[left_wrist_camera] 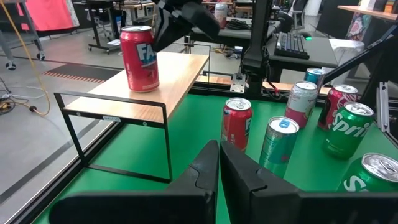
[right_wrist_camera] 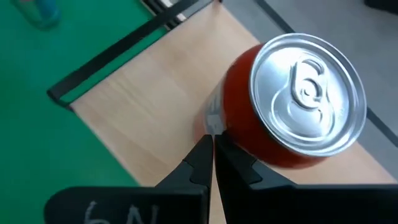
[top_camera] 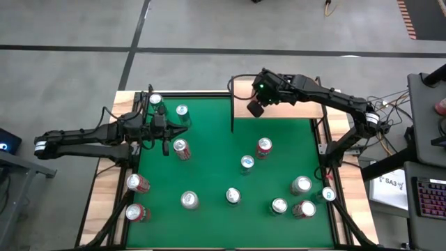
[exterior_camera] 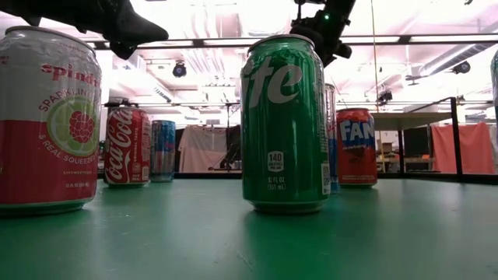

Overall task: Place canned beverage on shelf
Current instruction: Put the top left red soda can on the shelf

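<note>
The shelf [left_wrist_camera: 155, 87] is a light-wood board on thin black posts at the table's far edge [top_camera: 293, 110]. A red canned beverage [left_wrist_camera: 139, 57] stands upright on it, its silver top [right_wrist_camera: 308, 93] showing in the right wrist view. My right gripper [right_wrist_camera: 211, 146] is shut and slants down over the shelf [top_camera: 255, 108], its tips close to the can's side. My left gripper [left_wrist_camera: 219, 162] is shut on nothing and waits near the table's left edge [top_camera: 165, 146]. My right gripper's shut fingertips [right_wrist_camera: 202, 152] stand right by the red can's side wall [right_wrist_camera: 214, 121], coming from above at a slant. I cannot tell whether they touch it. The can stands upright with its base on the shelf board.
Several more cans stand about the green table: three by my left gripper [top_camera: 181, 148], two mid-table [top_camera: 263, 146], a row along the near edge [top_camera: 232, 196]. A green can [exterior_camera: 284, 124] looms close in the low view.
</note>
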Robot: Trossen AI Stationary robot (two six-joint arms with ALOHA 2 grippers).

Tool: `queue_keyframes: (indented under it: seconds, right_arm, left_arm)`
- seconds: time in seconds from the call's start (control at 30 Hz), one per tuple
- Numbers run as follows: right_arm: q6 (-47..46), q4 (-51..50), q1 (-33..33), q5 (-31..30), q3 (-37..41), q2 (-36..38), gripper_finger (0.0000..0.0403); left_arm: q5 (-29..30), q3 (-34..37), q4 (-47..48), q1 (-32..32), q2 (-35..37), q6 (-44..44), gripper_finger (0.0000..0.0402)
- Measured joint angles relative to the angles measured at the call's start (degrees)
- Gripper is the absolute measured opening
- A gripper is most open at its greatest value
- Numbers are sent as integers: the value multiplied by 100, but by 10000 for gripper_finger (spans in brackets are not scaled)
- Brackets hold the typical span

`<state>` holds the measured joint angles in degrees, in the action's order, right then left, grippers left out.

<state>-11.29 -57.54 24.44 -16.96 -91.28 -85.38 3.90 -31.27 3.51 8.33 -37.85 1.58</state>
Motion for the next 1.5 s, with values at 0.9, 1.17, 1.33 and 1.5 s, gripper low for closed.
queue_keyframes:
  seconds: [0.9,1.17,1.33,1.5]
  right_arm:
    - [566,45,346,-110,8,-94,9]
    - [411,-161,360,106,10,-94,9]
    - [345,-682,385,169,15,-96,9]
    - [517,-302,549,40,21,-101,9]
  left_arm:
    - [0,0,35,0,0,-63,0]
    - [0,0,36,0,0,-63,0]
    - [0,0,37,0,0,-66,0]
    - [0,0,36,1,0,-109,0]
